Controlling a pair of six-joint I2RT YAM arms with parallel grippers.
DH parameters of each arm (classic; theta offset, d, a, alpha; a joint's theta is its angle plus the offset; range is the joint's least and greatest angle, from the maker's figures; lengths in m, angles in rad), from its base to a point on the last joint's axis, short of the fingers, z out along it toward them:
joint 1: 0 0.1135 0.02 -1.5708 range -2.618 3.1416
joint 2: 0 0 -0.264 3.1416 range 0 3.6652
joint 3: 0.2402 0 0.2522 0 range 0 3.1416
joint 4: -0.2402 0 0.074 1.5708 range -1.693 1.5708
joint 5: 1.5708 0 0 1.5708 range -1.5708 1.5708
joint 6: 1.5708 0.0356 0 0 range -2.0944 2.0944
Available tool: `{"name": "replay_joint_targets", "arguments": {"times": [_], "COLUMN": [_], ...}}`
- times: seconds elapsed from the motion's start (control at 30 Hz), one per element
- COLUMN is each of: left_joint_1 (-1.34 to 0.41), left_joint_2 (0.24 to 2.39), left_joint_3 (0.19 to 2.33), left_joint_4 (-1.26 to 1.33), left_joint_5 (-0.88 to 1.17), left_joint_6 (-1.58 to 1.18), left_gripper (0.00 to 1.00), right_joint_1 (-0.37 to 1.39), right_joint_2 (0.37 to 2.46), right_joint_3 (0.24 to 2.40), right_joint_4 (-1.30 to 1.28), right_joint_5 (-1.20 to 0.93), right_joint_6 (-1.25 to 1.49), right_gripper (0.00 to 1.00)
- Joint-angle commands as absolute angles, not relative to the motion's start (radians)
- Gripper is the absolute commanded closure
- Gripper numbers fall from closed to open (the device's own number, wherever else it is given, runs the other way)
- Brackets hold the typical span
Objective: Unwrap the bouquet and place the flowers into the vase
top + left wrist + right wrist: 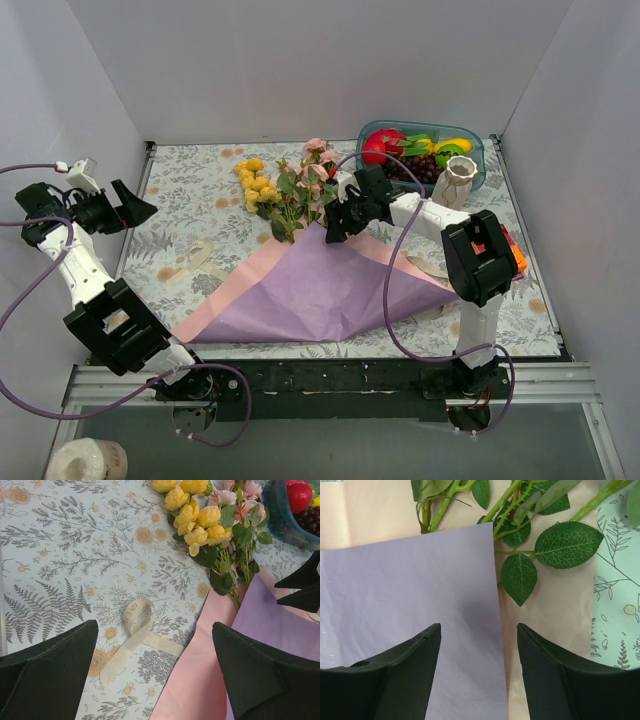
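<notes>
The bouquet lies unwrapped: pink and yellow flowers [290, 188] rest on the table with their stem ends under the top corner of the flat purple paper [325, 290], whose pink inner face [200, 670] shows along the left edge. My right gripper [335, 225] hovers open over that corner, its jaws [479, 626] astride the purple sheet's edge [410, 595] just below the green stems and leaves [520, 575], holding nothing. The left gripper [135, 205] is raised at the far left, open and empty [155, 625]. A white ribbed vase [455, 183] stands upright at the back right.
A cream ribbon [195, 260] lies loose on the floral cloth left of the paper [135, 635]. A blue translucent tub [475, 160] of plastic fruit sits right behind the vase. White walls close in the table on three sides.
</notes>
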State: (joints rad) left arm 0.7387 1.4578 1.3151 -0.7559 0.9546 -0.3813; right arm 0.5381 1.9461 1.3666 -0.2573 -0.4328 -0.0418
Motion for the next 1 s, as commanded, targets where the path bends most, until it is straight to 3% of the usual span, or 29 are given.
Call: {"name": "replay_joint_targets", "arguments": {"times": [0.0, 0.33, 0.47, 0.8, 0.97], "left_joint_1": [0.742, 0.742, 0.742, 0.742, 0.742], "left_joint_2": [1.443, 1.439, 1.431, 1.422, 1.417], "left_joint_3": [1.33, 1.322, 1.324, 1.324, 1.318], "left_joint_4": [-0.752, -0.752, -0.753, -0.773, -0.77], "left_joint_5": [0.969, 0.969, 0.96, 0.965, 0.963], "left_joint_6": [-0.365, -0.362, -0.357, -0.344, -0.341], "left_gripper": [0.02, 0.02, 0.02, 0.02, 0.02], "right_joint_1": [0.538, 0.535, 0.531, 0.522, 0.52], "right_joint_2": [1.967, 1.991, 2.005, 1.985, 1.979], "right_joint_3": [1.398, 1.351, 1.368, 1.358, 1.348], "right_joint_4": [-0.227, -0.202, -0.218, -0.232, -0.227], "right_joint_5": [-0.503, -0.548, -0.558, -0.479, -0.485], "right_joint_6": [-0.051, -0.06, -0.066, -0.087, -0.087], "right_gripper": [0.34, 0.44, 0.58, 0.35, 0.36]}}
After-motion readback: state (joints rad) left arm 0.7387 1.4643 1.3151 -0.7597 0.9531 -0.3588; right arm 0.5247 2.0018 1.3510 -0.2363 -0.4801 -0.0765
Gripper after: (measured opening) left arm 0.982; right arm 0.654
